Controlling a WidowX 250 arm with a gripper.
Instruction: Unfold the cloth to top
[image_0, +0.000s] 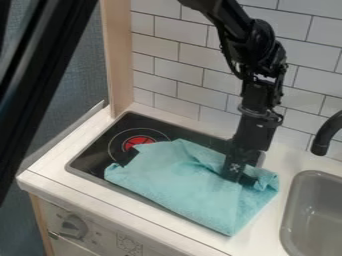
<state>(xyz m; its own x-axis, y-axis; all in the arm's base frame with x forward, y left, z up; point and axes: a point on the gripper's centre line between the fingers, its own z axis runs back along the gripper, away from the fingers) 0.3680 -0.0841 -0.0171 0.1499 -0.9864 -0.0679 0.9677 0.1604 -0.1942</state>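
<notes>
the gripper (240, 177) hangs down at the cloth's right end, and we cannot tell whether it is spread or pinching.
we see the light blue cloth (180, 180) lying askew across the black cooktop (93, 155), its right part reaching onto the white counter (150, 225), with a low corner pointing toward the front edge; a folded flap runs along its back side, and its right end is rumpled beside the gripper. we find the red-centred burner (138, 142) partly showing behind the cloth's left part. to the right of the cloth we see the grey sink (289, 222), with the black faucet (322, 140) arching over its back, and behind it all we have the white tiled wall (194, 75); on the front panel below sits a round knob (73, 226).
</notes>
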